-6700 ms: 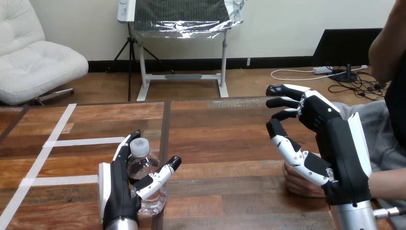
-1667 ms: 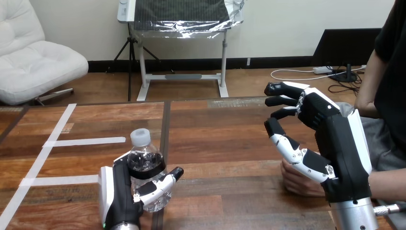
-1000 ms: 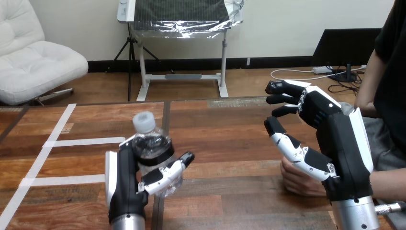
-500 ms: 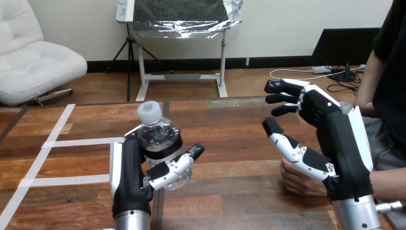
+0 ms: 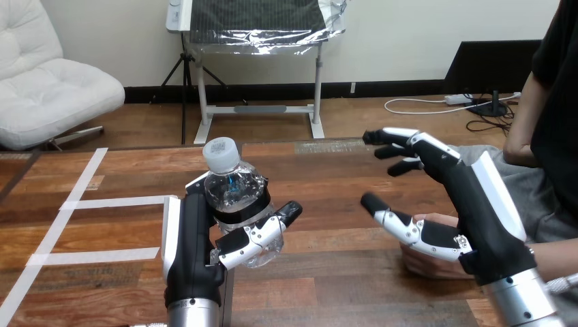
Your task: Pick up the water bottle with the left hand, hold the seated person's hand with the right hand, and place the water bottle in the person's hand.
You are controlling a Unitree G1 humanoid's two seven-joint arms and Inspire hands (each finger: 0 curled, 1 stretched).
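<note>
A clear water bottle (image 5: 235, 193) with a white cap is held above the table, tilted slightly, in my left hand (image 5: 194, 248), whose fingers and thumb curl round its body. My right hand (image 5: 470, 204) hovers at the right with its fingers spread and nearly straight, holding nothing. The person's hand (image 5: 426, 253) rests on the table just under and behind my right hand's thumb; I cannot tell whether the two touch. The person's forearm runs off to the right edge.
White tape strips (image 5: 82, 201) mark the wooden table (image 5: 320, 191) at the left. A dark seam (image 5: 235, 170) runs down the table's middle. Open tabletop lies between my two hands.
My left hand has carried the bottle a little higher and to the right. My right hand has opened its fingers wider and tipped forward, with the thumb lower over the person's hand.
</note>
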